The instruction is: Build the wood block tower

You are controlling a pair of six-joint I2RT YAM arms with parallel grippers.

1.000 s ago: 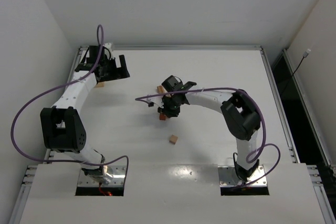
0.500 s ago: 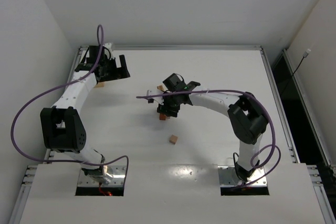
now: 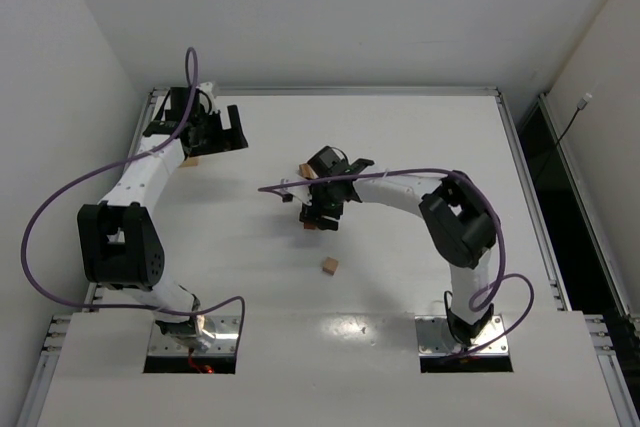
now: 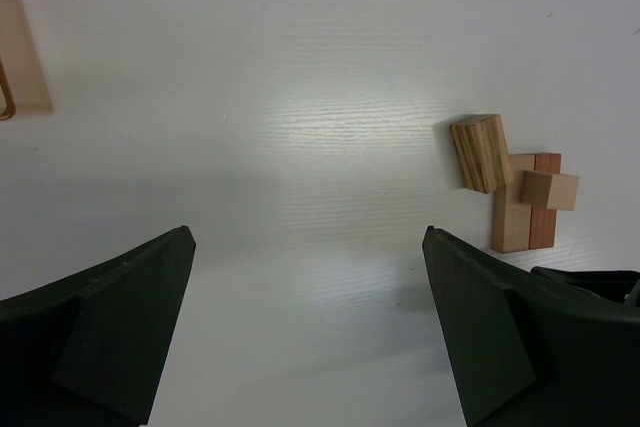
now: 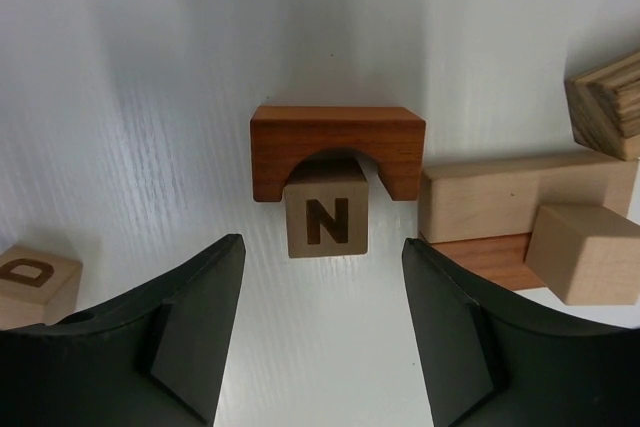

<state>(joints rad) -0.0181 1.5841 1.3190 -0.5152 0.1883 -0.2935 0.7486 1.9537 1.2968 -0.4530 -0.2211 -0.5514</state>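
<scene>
Currently my right gripper (image 5: 322, 282) stands open, jaws either side of the N cube (image 5: 326, 214), not touching. That cube sits in the hollow of the reddish arch block (image 5: 337, 132); my left gripper (image 4: 308, 237) gapes wide.

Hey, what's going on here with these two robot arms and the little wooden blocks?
The right gripper has its fingers open on either side of the N cube, not gripping it. The cube sits in the opening of a reddish-brown arch block. A tan bar and a light cube lie bunched beside it, with a D cube apart on the other side. The left gripper hangs open over the table at the far left, holding nothing.
</scene>
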